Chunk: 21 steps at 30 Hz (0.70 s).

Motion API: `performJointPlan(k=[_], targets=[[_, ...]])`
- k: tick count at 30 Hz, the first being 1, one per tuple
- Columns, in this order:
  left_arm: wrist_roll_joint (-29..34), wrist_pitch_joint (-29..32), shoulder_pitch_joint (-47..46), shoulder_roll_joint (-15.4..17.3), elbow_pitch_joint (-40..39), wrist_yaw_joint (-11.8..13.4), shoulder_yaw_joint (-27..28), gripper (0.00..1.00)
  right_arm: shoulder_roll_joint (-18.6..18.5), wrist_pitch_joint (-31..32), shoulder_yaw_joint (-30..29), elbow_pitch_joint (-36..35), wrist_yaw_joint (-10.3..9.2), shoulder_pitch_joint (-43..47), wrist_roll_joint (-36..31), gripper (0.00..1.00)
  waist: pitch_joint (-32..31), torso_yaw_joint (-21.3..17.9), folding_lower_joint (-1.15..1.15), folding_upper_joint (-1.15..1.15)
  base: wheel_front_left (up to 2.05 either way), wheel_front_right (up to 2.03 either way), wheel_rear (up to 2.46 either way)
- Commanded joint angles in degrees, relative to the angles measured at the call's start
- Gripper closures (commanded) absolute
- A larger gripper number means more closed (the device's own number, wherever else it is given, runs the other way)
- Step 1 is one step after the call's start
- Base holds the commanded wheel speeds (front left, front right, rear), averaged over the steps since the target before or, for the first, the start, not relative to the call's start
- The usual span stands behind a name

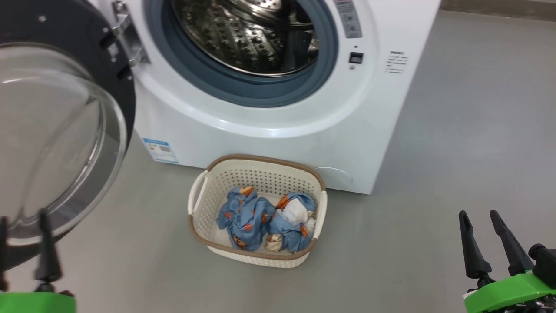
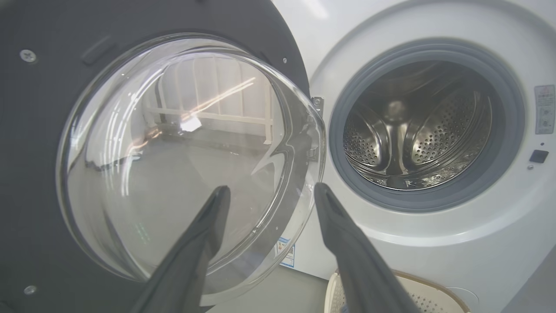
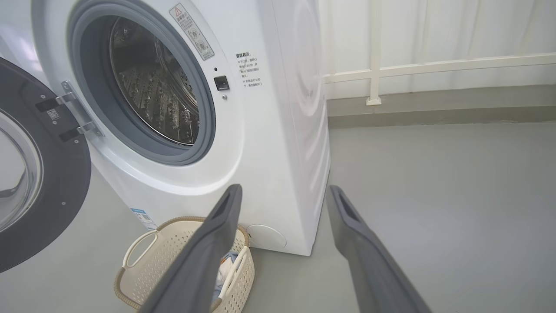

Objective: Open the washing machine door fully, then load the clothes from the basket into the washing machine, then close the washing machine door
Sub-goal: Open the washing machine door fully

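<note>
Centrally, the washing machine (image 1: pixel 269 143) stands on the grey floor (image 1: pixel 434 174) with its steel drum (image 2: pixel 417 130) exposed. The washing machine door (image 1: pixel 124 100) is swung wide open to the robot's left on its hinge (image 1: pixel 126 34). The left gripper (image 2: pixel 271 191) is low at the lower left of the head view, pointing up at the door's clear glass bowl (image 2: pixel 173 165). Its 2 fingers are spread apart with nothing between them, and whether they touch the glass cannot be told. The right gripper (image 1: pixel 478 217) rests at the lower right, well apart from the machine, its 2 fingers likewise spread and empty above the bare floor. The basket (image 1: pixel 260 171) sits on the floor just in front of the machine's base. It holds the clothes (image 1: pixel 245 217), 2 blue printed bundles lying side by side.

Cut off or unclear: in the head view the door runs off the left and top edges, the left gripper is blurred with 1 finger clipped by the frame, and the drum's upper part is out of frame. In the right wrist view a finger hides most of the clothes. In the left wrist view just a corner of the basket appears at the bottom edge.
</note>
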Motion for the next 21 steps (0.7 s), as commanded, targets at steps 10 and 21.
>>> performJointPlan(k=[10,21], targets=[[-1.5,-0.4,2.1,1.1,-6.0,0.0,-6.2,0.00,-0.3,-0.7,-0.3,-2.4,0.43,-1.0,-0.6,0.00,0.5,-8.4,0.00,0.00,0.00,0.00,0.00],[-4.3,-0.4,4.2,0.0,-7.9,0.0,-8.0,0.00,0.3,-0.7,-1.0,-2.8,0.43,-0.8,-0.4,0.00,0.1,-15.9,0.00,0.00,0.00,0.00,0.00]])
